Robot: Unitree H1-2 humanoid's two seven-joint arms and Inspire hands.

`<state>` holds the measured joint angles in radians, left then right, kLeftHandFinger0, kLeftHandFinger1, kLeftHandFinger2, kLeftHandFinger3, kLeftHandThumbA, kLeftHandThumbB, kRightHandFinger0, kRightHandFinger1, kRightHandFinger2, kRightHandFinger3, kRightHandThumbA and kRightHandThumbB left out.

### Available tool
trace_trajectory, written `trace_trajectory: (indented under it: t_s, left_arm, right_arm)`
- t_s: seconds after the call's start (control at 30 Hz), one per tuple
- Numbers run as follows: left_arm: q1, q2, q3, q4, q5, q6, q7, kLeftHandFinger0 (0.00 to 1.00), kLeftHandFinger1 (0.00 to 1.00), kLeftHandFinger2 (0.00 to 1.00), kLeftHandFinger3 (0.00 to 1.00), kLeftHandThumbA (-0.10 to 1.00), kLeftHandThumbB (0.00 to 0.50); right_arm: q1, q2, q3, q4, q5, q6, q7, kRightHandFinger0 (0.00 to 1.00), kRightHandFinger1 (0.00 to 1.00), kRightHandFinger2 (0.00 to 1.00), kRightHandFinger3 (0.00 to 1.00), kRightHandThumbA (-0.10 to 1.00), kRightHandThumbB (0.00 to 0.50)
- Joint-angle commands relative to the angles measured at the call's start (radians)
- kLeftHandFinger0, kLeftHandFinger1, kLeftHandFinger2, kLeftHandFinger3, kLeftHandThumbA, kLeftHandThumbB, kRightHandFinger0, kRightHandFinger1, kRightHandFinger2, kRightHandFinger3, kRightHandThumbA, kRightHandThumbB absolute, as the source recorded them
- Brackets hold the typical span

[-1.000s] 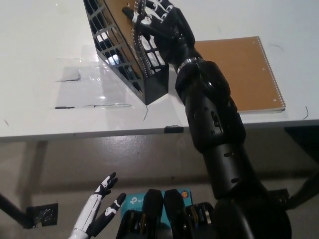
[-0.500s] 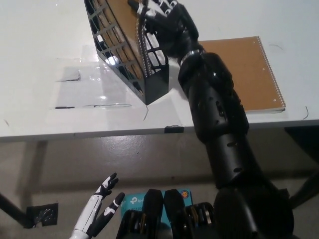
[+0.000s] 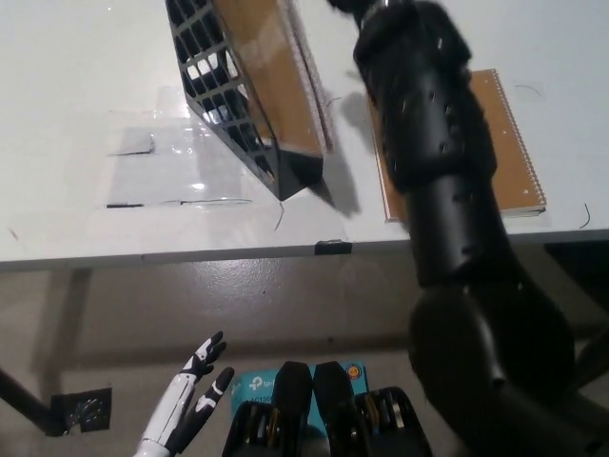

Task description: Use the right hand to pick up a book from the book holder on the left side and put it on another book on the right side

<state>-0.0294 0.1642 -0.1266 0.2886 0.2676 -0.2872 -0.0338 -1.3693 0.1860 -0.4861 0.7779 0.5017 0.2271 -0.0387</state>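
Observation:
A black mesh book holder (image 3: 217, 95) stands on the white table (image 3: 86, 219) at the upper left. A brown spiral notebook (image 3: 271, 76) is being lifted out of it by my right hand, its wire edge turned toward the right. My black right arm (image 3: 433, 143) reaches up past the holder's right side and runs off the top of the picture, so the hand itself is hidden. A second brown spiral notebook (image 3: 514, 133) lies flat on the table at the right, partly covered by the arm. My white left hand (image 3: 190, 405) rests low at the bottom left, below the table, fingers apart and empty.
A clear plastic sheet (image 3: 162, 152) lies on the table left of the holder. A small black clip (image 3: 333, 248) sits on the table's front edge. A blue box (image 3: 271, 381) lies on the floor below.
The right arm has stretched farther up and to the right, and its hand has left the picture's top. The notebook from the holder has been pulled up and to the right. The left hand has stayed put.

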Motion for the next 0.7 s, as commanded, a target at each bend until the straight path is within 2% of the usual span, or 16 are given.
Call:
trace_trajectory:
  t_s: [0.0, 0.07, 0.17, 0.43, 0.47, 0.5, 0.53, 0.57, 0.6, 0.63, 0.67]
  left_arm:
    - [0.005, 0.01, -0.006, -0.018, 0.002, -0.021, 0.0, 1.0, 1.0, 1.0, 1.0, 0.97, 0.215]
    - [0.007, 0.009, -0.005, -0.02, -0.002, -0.019, 0.0, 1.0, 1.0, 1.0, 1.0, 0.97, 0.218]
    - [0.008, 0.01, -0.006, -0.016, 0.001, -0.03, 0.003, 1.0, 1.0, 1.0, 1.0, 0.97, 0.207]
    - [0.006, 0.01, -0.007, -0.011, 0.002, -0.035, 0.004, 1.0, 1.0, 1.0, 1.0, 0.96, 0.187]
    - [0.01, 0.01, -0.008, -0.011, 0.001, -0.037, 0.003, 1.0, 1.0, 1.0, 1.0, 0.96, 0.192]
    - [0.01, 0.01, -0.008, -0.012, 0.0, -0.035, 0.002, 1.0, 1.0, 1.0, 1.0, 0.96, 0.193]
    - [0.009, 0.011, -0.008, -0.012, -0.002, -0.033, 0.0, 1.0, 1.0, 1.0, 1.0, 0.96, 0.193]
    - [0.008, 0.011, -0.008, -0.012, -0.004, -0.03, -0.002, 1.0, 1.0, 1.0, 1.0, 0.96, 0.194]
    - [0.006, 0.011, -0.008, -0.011, -0.004, -0.03, -0.002, 1.0, 1.0, 1.0, 1.0, 0.96, 0.195]
    - [0.006, 0.012, -0.007, -0.011, -0.004, -0.029, -0.002, 1.0, 1.0, 1.0, 1.0, 0.96, 0.194]
    - [0.007, 0.013, -0.007, -0.014, -0.003, -0.025, -0.003, 1.0, 1.0, 1.0, 1.0, 0.96, 0.193]
  right_arm:
    - [-0.133, -0.026, -0.012, -0.024, 0.08, 0.006, -0.004, 0.0, 0.27, 0.69, 0.95, -0.1, 0.093]
    - [-0.141, -0.035, -0.014, -0.019, 0.086, -0.006, -0.002, 0.0, 0.26, 0.69, 0.96, -0.1, 0.074]
    - [-0.148, -0.049, -0.012, -0.011, 0.088, -0.007, -0.008, 0.0, 0.26, 0.69, 1.0, -0.1, 0.08]
    - [-0.132, -0.084, -0.007, -0.02, 0.098, -0.002, -0.012, 0.0, 0.3, 0.72, 1.0, -0.1, 0.069]
    - [-0.11, -0.092, 0.037, -0.029, 0.038, -0.025, -0.02, 0.0, 0.33, 0.75, 0.94, -0.1, 0.105]
    - [-0.1, -0.096, 0.066, -0.035, -0.001, -0.041, -0.026, 0.0, 0.33, 0.76, 0.87, -0.1, 0.118]
    - [-0.092, -0.105, 0.104, -0.04, -0.042, -0.049, -0.039, 0.1, 0.45, 0.84, 0.9, -0.1, 0.21]
    - [-0.039, -0.158, 0.298, -0.07, -0.259, -0.113, 0.01, 0.85, 1.0, 1.0, 1.0, 0.27, 0.265]
    - [-0.022, -0.183, 0.373, -0.091, -0.313, -0.111, 0.039, 1.0, 1.0, 1.0, 1.0, 0.5, 0.419]
    - [0.005, -0.224, 0.501, -0.136, -0.409, -0.081, 0.087, 1.0, 1.0, 1.0, 1.0, 0.68, 0.478]
    - [0.017, -0.247, 0.573, -0.164, -0.467, -0.058, 0.103, 1.0, 1.0, 1.0, 1.0, 0.73, 0.496]
